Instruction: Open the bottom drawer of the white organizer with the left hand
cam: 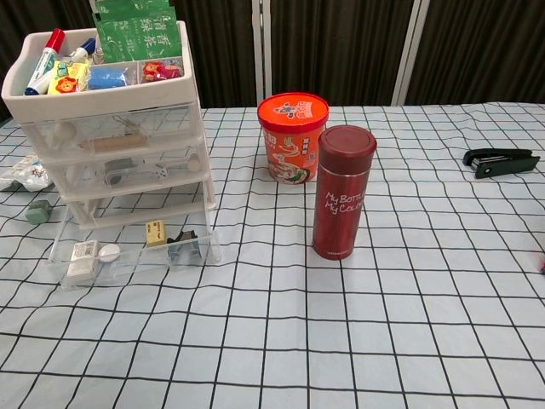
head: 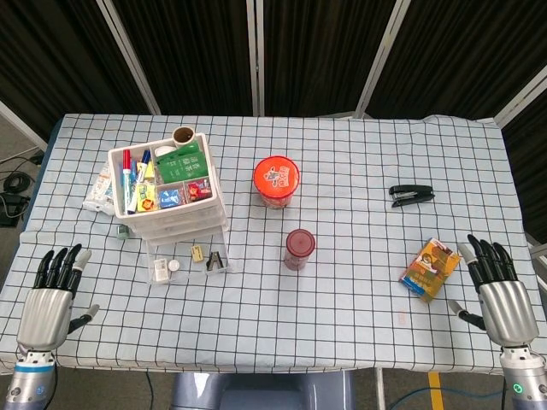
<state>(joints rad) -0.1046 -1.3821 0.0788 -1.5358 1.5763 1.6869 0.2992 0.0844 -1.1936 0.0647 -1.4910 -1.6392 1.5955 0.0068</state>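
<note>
Both hands hover empty near the table's front edge, fingers spread. The left hand [head: 47, 303] is grasping nothing; up and to its right stands the white plastic drawer organizer [head: 167, 190], and its clear bottom drawer [cam: 132, 252] is already slid well out toward the robot, small items showing inside. The right hand [head: 497, 292] hovers above the table beside an orange printed box [head: 430, 268], holding nothing.

To my eye the pull is done, and what remains is only to keep the left hand clear. If the drawer needed more travel, I would bring the fingers to its front lip and draw straight back, low and slow, so the light organizer does not slide or tip with its loaded top tray.

Beyond the drawer, further right of the left hand, stand a dark red metal flask [cam: 343, 192] and an orange lidded paper tub [cam: 292, 136].

The chest view shows neither hand. The drawer's rear end, under the organizer, is hidden, so I cannot tell how much runner still holds it. Its small contents are hard to make out.
</note>
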